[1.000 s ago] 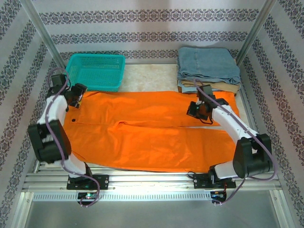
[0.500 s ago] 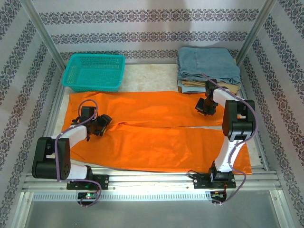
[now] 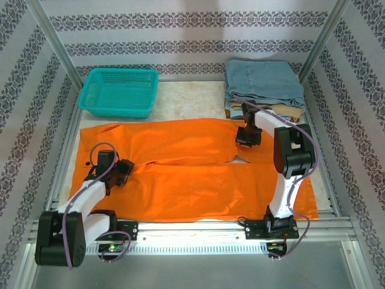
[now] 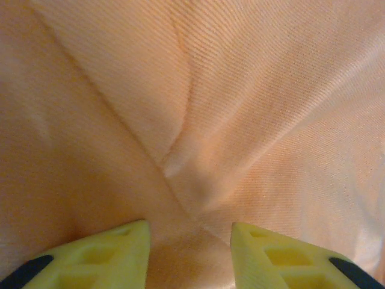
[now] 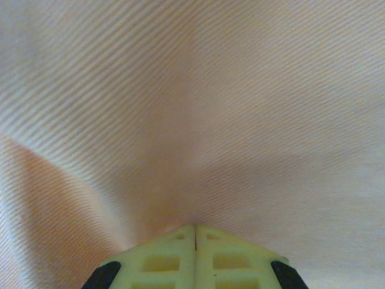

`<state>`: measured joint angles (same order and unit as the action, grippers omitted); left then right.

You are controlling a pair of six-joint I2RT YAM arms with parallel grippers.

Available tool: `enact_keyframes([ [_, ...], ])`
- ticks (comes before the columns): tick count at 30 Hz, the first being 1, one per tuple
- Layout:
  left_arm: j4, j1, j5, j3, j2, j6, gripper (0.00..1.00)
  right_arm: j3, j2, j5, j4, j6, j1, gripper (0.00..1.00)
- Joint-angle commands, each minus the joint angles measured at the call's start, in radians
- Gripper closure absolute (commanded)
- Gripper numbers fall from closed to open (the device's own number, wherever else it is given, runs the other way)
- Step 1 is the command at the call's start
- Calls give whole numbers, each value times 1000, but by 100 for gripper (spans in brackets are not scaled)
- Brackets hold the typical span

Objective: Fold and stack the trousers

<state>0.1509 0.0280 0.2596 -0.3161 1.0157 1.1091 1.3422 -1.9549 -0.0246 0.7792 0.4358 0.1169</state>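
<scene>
While orange trousers lie flat on bench for folding: right hand clenched on far leg's cloth; left hand parted astride a raised crease.

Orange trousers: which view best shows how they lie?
Top external: the whole trousers lie spread flat, with both legs in sight. Left wrist gives a close-up of creases meeting between the left gripper's parted fingers. Right wrist gives a close-up of weave puckering into the shut right gripper.

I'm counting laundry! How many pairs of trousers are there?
4: orange trousers spread flat centrally; blue denim pair folded far right; tan pair beneath it; light-blue pair under the tan. More may hide underneath.
</scene>
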Motion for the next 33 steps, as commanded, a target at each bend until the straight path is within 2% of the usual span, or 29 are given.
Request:
enact_keyframes([
  [1, 156, 9, -60, -25, -43, -10, 56, 37, 20, 60, 67, -24, -41, 99],
  [9, 119, 1, 44, -131, 33, -57, 55, -3, 27, 58, 50, -18, -148, 100],
  [17, 43, 0, 74, -155, 90, -54, 53, 77, -102, 67, 131, -57, -246, 100],
  [25, -5, 1, 125, -195, 170, -68, 52, 262, -210, 64, 275, -117, -292, 100],
  [31, -43, 3, 181, -252, 255, -105, 52, 306, -226, 111, 278, -106, -327, 100],
  [33, -39, 3, 207, -282, 275, -137, 52, 292, -181, 126, 264, -92, -316, 100],
])
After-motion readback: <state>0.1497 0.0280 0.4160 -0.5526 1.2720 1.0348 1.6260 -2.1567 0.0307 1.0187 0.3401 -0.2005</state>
